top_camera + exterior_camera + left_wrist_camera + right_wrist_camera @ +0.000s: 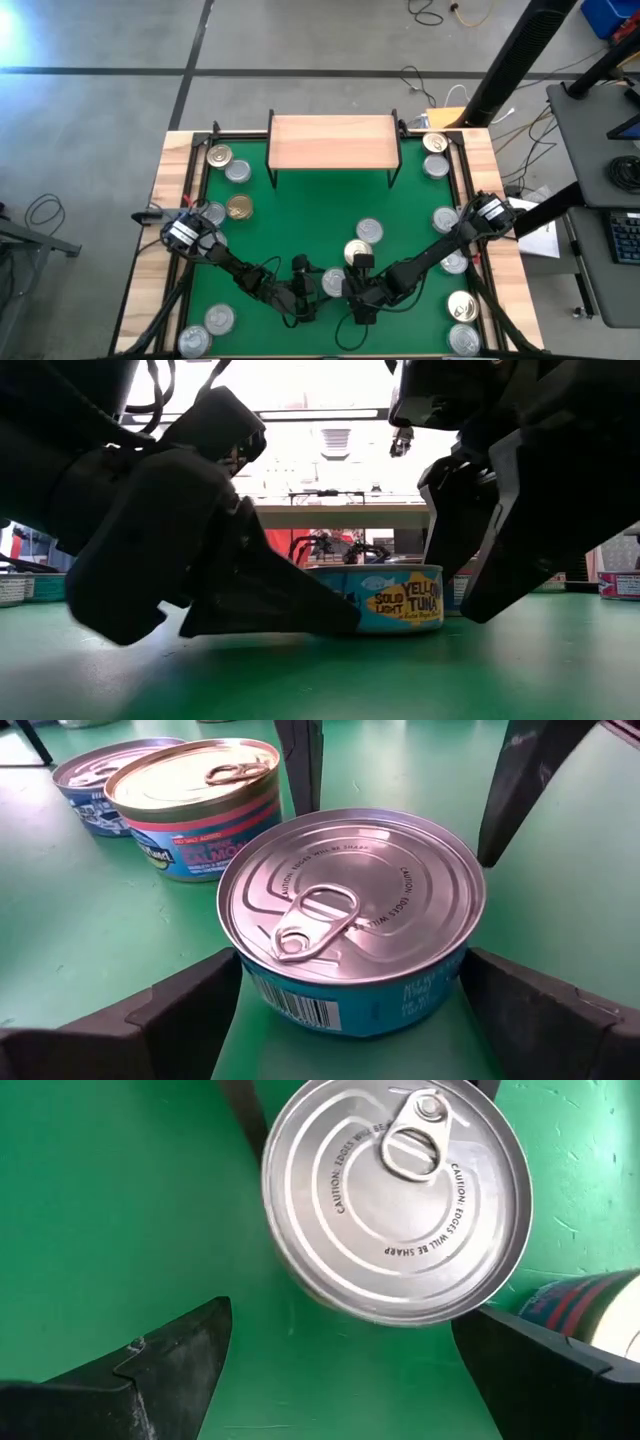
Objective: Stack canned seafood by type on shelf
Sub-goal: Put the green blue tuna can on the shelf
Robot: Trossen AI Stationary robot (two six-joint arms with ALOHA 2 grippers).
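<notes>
Silver-topped, blue-walled round tuna tin (352, 915) stands upright on the green table mat (300, 200), at the near middle, well apart from the bare light-wood shelf (333, 141). Left gripper (350, 1015) straddles it with fingers spread, walls not yet touched. Right gripper (335, 1355) hangs just above, likewise spread. Expect rigid, smooth, slippery metal; grip opposite side walls below the rim. This tin shows between the grippers from overhead.

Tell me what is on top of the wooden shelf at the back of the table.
Seen from above, the shelf holds nothing: its board is bare, and no can has been stacked on it yet. The space under the board is covered by it in that view, so what lies there cannot be seen.
</notes>
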